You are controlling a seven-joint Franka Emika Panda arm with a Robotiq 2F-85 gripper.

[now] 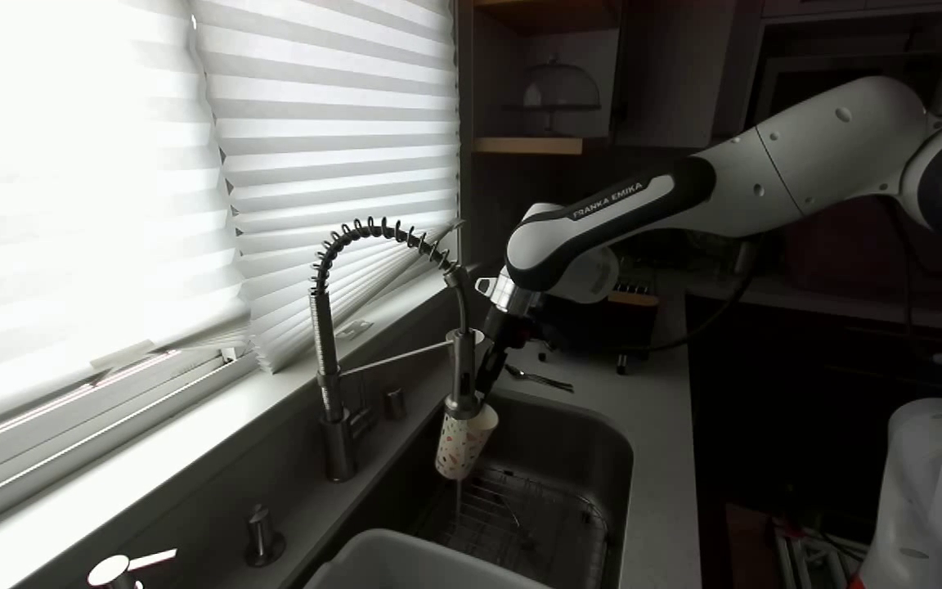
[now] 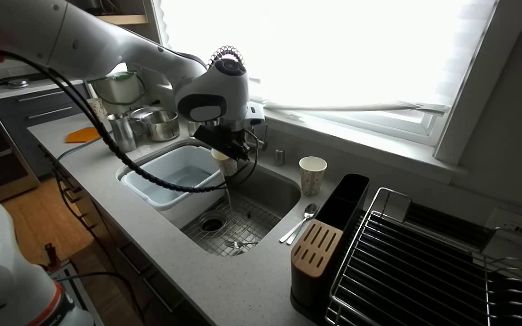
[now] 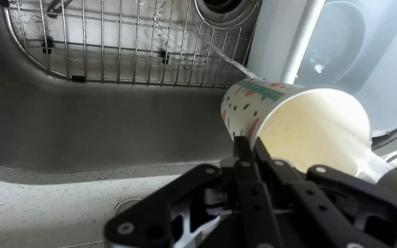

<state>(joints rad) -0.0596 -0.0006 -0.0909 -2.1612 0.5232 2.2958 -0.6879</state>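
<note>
Clearly, note one tilted cup [image 3: 241, 106] rim-clasped in pincer [image 3: 250, 141], one upright cup [image 2: 311, 179] beside sink [image 2: 281, 188] near desk's [image 2: 247, 278] rear edge, one downward-bent arm [image 1: 831, 151].

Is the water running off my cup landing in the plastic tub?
No: in the wrist view, the stream from the cup falls onto the wire rack beside the tub.

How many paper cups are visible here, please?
3: one cup pinched by the gripper over the sink, a second cup on the counter near a spoon, a third cup partly behind the metal jug. More may be hidden.
</note>
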